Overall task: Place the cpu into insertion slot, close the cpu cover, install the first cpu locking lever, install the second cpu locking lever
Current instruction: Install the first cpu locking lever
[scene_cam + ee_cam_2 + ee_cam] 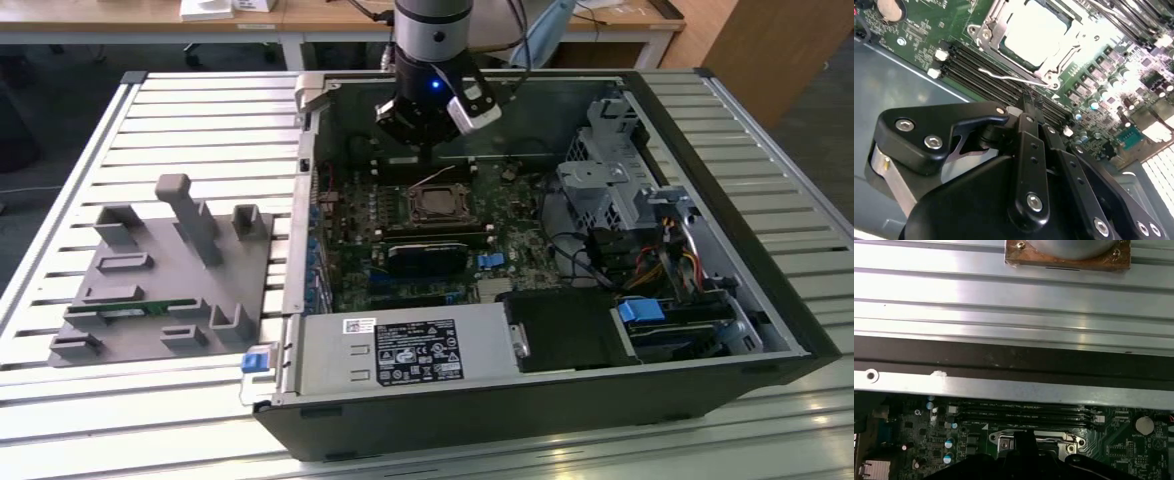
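Observation:
The cpu (1036, 30) lies flat in the insertion slot (438, 203) with its pale metal top showing. The cpu cover (990, 29) lies down around it as a silver frame. A thin wire locking lever (1004, 77) stands raised from the socket's corner, its free end out over the memory slots. My gripper (1027, 102) is shut with nothing between its fingers, and its tip sits over the memory slots, clear of that lever's bent end. In the exterior view the gripper (424, 152) hangs just behind the socket, inside the open computer case. In the first wrist view the gripper (1024, 439) covers the socket's middle.
Black memory slots (979, 62) lie beside the socket, close to the case wall (1004, 360). A drive cage (601, 180) and cables fill the case at the exterior view's right, with the power supply (400, 350) in front. A grey fixture block (160, 270) sits on the slatted table at the left.

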`<action>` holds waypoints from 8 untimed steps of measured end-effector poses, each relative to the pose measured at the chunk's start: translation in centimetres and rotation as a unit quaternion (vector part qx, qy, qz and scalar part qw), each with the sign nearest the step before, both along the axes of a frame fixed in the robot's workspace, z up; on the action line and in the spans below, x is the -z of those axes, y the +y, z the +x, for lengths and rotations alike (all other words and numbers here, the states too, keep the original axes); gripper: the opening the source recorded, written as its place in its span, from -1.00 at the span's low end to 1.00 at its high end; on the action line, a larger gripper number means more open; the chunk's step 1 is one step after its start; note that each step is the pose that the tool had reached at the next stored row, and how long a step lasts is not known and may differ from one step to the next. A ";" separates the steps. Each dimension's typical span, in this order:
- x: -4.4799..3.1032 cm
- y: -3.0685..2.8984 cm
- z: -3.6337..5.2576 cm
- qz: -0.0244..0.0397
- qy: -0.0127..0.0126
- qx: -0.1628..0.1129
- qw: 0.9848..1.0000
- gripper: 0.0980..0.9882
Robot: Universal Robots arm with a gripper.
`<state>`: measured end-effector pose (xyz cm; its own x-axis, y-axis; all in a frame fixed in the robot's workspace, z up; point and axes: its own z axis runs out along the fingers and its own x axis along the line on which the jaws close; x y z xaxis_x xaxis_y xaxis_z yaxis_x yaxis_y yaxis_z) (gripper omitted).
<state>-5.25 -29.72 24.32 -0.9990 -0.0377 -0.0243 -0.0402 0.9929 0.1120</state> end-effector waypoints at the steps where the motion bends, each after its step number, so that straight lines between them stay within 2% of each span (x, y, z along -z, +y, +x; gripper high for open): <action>1: 0.05 0.00 0.07 0.000 0.000 0.000 1.000 -0.98; 8: 0.77 0.01 0.32 0.000 0.000 0.000 1.000 -0.98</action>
